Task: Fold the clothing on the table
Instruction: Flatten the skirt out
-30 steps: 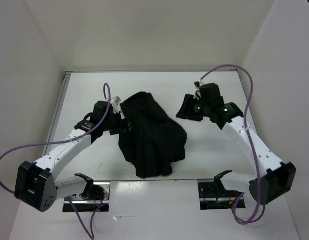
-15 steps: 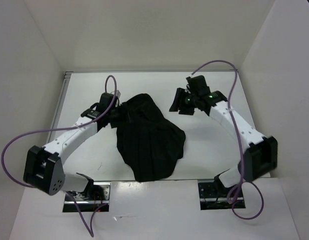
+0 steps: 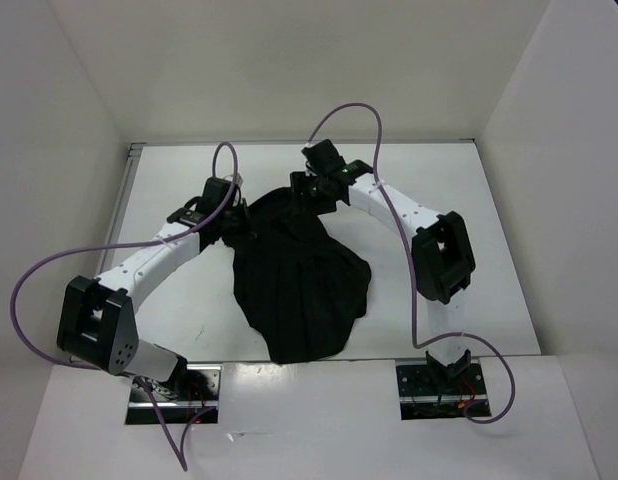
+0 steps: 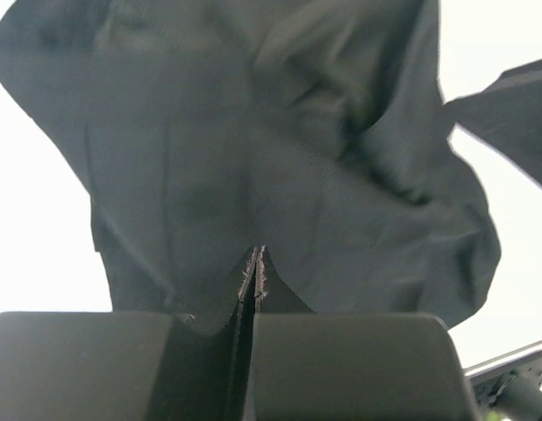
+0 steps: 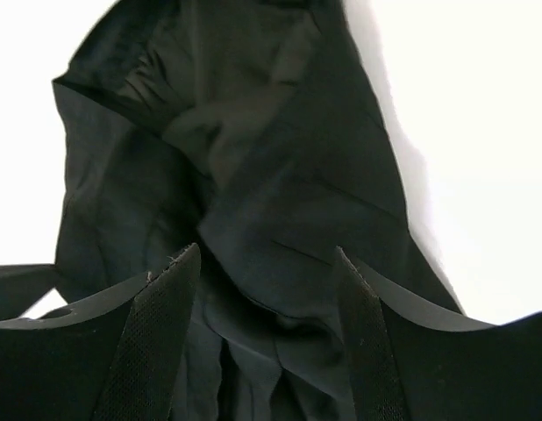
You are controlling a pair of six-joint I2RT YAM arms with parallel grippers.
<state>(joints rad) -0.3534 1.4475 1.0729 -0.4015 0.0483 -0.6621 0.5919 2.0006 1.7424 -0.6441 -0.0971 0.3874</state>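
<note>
- One soft black fabric garment with pleat-like ridges (image 3: 301, 290) lies rumpled near the middle of the single glossy white rectangular table (image 3: 439, 170), tapering toward the arm bases.
- Two white arms reach its far edge: the left arm (image 3: 149, 262) and the right arm (image 3: 399, 205).
- The left gripper (image 4: 255, 263) has its jaws pressed together above the garment's far left.
- The right gripper (image 5: 264, 256) has its jaws spread wide over the far right edge. Cloth lies between the fingers, seemingly unclamped.
</note>
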